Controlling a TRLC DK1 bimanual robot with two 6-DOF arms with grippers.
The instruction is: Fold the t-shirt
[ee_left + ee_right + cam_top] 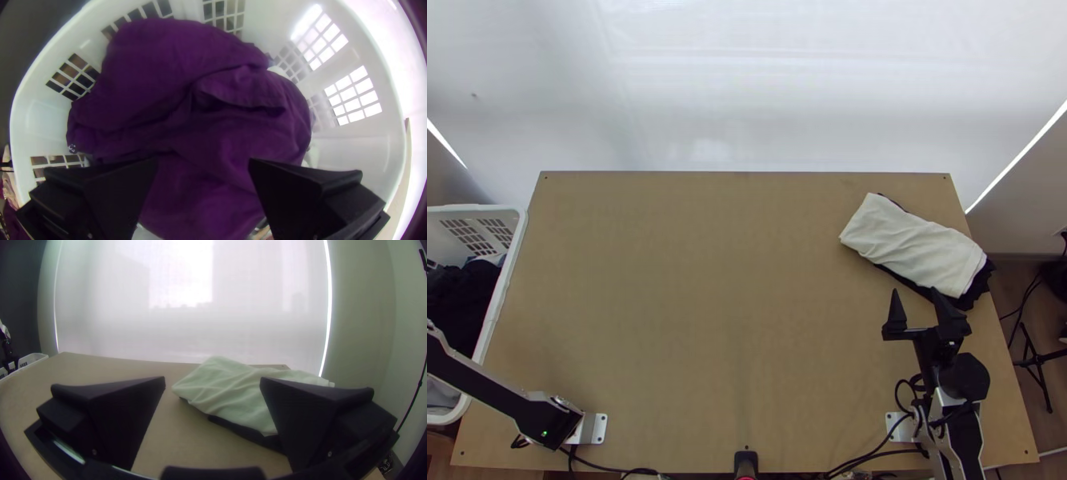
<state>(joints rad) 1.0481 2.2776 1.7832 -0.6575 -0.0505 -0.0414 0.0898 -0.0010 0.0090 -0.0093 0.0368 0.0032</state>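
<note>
A dark cloth [459, 296] lies bunched in the basket at the table's left; in the left wrist view this cloth [191, 102] looks purple. Over it my left gripper [203, 166] is open, the cloth visible between its fingers. My right gripper [917, 298] stands open near the table's right side, just short of a folded white cloth [911, 248] that rests on a black one [979, 290]. From the right wrist, the gripper [212, 382] has its fingers wide apart, and the white cloth [227, 393] lies beyond them.
The white basket [513, 240] stands against the table's left edge. Bare wooden tabletop [707, 296] spreads between the basket and the folded pile. Cables [859, 460] run along the near edge beside a small black device [745, 462].
</note>
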